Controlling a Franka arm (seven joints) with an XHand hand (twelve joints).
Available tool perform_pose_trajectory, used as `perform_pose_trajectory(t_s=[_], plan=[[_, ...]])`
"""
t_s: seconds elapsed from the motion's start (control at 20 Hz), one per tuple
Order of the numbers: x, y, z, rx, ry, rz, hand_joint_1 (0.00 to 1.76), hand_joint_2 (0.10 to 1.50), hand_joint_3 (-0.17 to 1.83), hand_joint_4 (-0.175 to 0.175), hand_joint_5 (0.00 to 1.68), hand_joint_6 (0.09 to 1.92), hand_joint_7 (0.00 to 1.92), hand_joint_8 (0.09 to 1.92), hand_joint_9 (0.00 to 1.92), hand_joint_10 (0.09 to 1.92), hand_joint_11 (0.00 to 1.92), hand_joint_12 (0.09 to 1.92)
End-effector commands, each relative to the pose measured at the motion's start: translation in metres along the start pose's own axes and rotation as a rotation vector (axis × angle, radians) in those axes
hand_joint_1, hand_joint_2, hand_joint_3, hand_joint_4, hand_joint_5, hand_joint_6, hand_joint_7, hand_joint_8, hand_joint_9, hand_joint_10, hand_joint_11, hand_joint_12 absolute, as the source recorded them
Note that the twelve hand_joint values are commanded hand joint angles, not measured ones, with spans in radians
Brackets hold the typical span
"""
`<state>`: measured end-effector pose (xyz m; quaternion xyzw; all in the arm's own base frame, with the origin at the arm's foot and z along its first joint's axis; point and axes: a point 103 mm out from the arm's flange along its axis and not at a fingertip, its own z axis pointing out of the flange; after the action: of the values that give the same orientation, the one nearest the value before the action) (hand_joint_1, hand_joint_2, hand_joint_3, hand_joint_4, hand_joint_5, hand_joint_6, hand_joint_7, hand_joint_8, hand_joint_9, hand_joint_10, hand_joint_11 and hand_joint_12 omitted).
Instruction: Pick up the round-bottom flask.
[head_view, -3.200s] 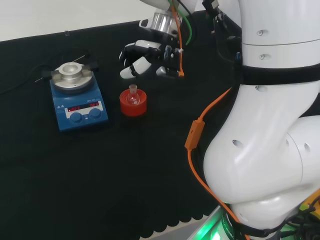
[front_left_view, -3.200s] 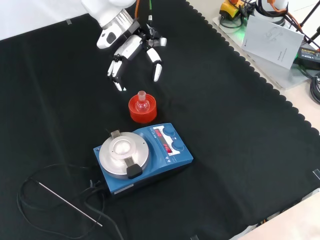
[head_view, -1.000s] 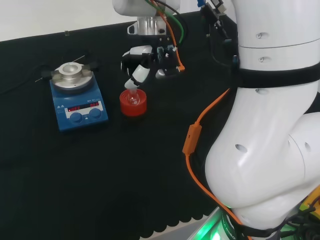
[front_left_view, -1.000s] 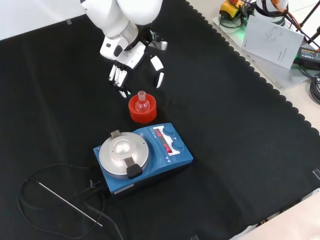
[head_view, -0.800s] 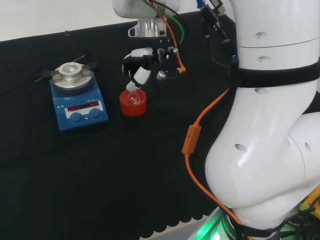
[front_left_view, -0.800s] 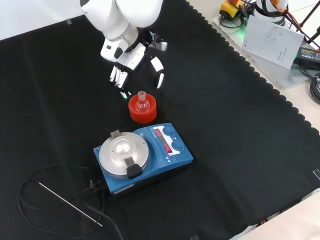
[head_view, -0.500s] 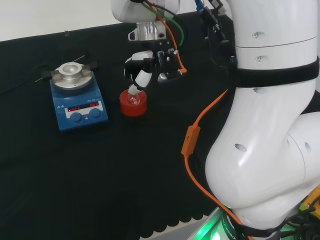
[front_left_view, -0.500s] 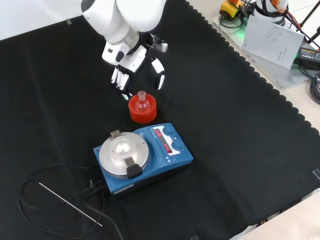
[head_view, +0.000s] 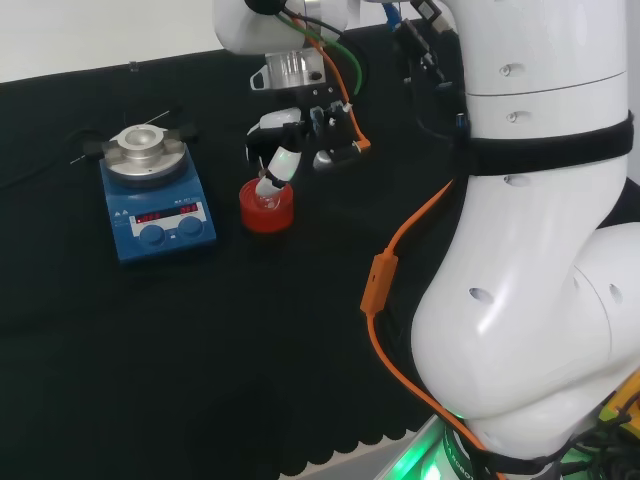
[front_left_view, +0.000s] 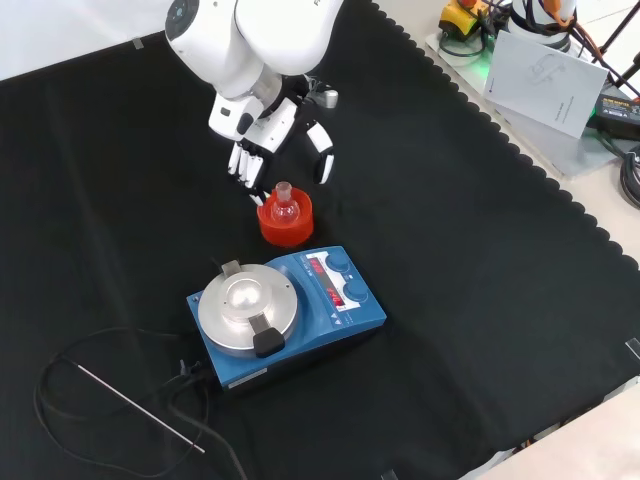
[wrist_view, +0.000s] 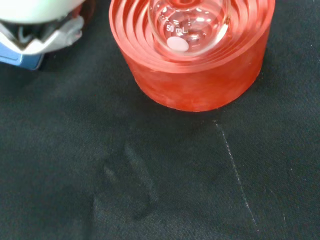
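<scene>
Black cloth covers the worktop (front_left_view: 480, 280). Beyond the hand's fingertips stands a blue hotplate stirrer (front_left_view: 285, 315). Just below the hand (front_left_view: 268, 130), spread open and holding nothing, a red ribbed stand (front_left_view: 285, 222) cradles the small clear round-bottom flask (front_left_view: 284, 209), upright between fingers and thumb.

Blue hotplate (front_left_view: 285, 315) crowds red stand (front_left_view: 285, 221) at front-view bottom; cloth (front_left_view: 450, 250) elsewhere open.
</scene>
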<state>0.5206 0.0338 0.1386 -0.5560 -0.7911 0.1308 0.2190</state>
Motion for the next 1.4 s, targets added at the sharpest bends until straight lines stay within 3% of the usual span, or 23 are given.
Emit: perform_pose_trajectory(t_s=[0.05, 0.7, 1.4], plan=[[0.001, 0.001, 0.001, 0.006, -0.013, 0.004, 0.81, 0.36, 0.83, -0.167, 0.24, 0.94, 0.50, 0.99, 0.54, 0.98, 0.35, 1.45], [-0.001, -0.002, 0.010, 0.003, -0.035, -0.006, 0.82, 0.36, 0.83, -0.170, 0.29, 0.98, 0.58, 0.97, 0.68, 0.93, 0.50, 1.40], [0.003, 0.003, 0.006, -0.025, -0.060, -0.008, 0.91, 0.36, 0.87, -0.175, 0.42, 1.09, 0.84, 0.94, 1.04, 0.82, 0.84, 1.28]])
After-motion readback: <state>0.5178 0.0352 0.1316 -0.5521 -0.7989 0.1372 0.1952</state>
